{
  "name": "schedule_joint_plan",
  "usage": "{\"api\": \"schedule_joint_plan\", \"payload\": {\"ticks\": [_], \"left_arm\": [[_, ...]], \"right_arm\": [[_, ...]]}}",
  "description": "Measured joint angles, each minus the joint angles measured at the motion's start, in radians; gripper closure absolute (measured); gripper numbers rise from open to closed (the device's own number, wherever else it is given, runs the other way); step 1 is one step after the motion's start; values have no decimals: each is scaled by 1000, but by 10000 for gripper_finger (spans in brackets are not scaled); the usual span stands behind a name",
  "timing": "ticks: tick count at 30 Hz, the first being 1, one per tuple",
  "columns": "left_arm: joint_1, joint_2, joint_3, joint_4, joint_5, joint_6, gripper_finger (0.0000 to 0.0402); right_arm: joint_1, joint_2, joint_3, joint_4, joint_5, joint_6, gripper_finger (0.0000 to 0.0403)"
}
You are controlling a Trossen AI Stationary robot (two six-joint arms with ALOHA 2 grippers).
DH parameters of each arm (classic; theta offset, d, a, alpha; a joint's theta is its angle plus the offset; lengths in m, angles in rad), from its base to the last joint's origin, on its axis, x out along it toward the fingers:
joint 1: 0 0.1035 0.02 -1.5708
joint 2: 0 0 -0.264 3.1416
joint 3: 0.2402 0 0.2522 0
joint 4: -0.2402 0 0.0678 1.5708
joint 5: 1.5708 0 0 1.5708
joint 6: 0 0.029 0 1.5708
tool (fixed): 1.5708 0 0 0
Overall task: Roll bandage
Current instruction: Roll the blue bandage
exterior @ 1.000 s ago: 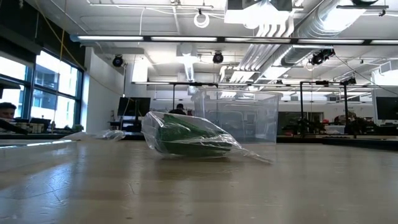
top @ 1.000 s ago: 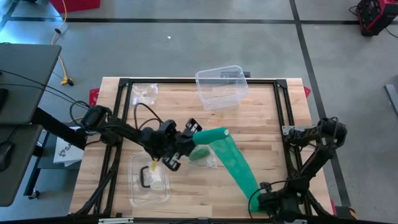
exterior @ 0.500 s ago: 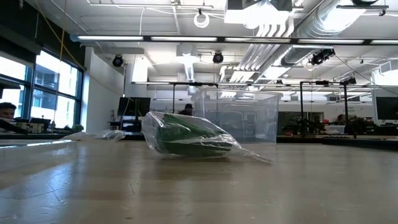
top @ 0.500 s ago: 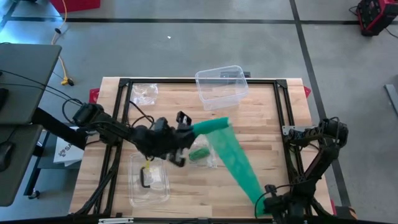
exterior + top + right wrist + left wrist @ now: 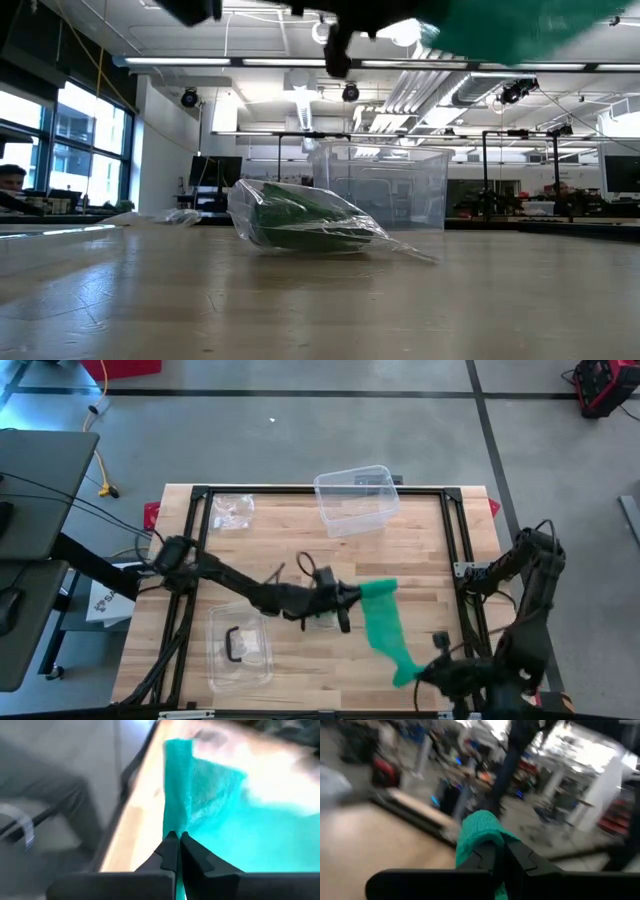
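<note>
Green stretch-fabric bandage (image 5: 385, 622) held above table centre-right, far end pinched in closed left gripper (image 5: 352, 600), near end in closed right gripper (image 5: 428, 673). Probably light, soft, limp; best gripped at ends.

Teal-green bandage (image 5: 385, 628); clear plastic bin (image 5: 356, 499); pale wooden table (image 5: 420, 555).

The bandage (image 5: 385, 622) looks like matt woven green cloth (crinkly, seemingly elastic); the table (image 5: 430, 560) is smooth pale wood, the bin (image 5: 355, 499) clear glossy plastic.
</note>
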Motion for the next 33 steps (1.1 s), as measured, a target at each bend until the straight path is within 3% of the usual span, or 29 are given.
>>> {"api": "schedule_joint_plan", "payload": {"ticks": [5,10,16,21,25,33], "left_arm": [[-21,119,0,-6,77,-199,397],[-35,186,1,-13,161,-305,397],[-89,200,56,-125,213,-351,397],[-169,200,143,-199,338,-324,397],[-249,199,201,-178,380,-244,397],[-365,179,270,115,413,100,397]], "right_arm": [[-32,-8,255,-251,161,-52,403],[-53,-11,470,-462,324,-44,403],[-114,-15,615,-677,371,34,403],[-198,-59,601,-669,305,-3,403],[-264,-114,513,-668,221,22,403],[-325,-250,76,-644,128,165,403]]}}
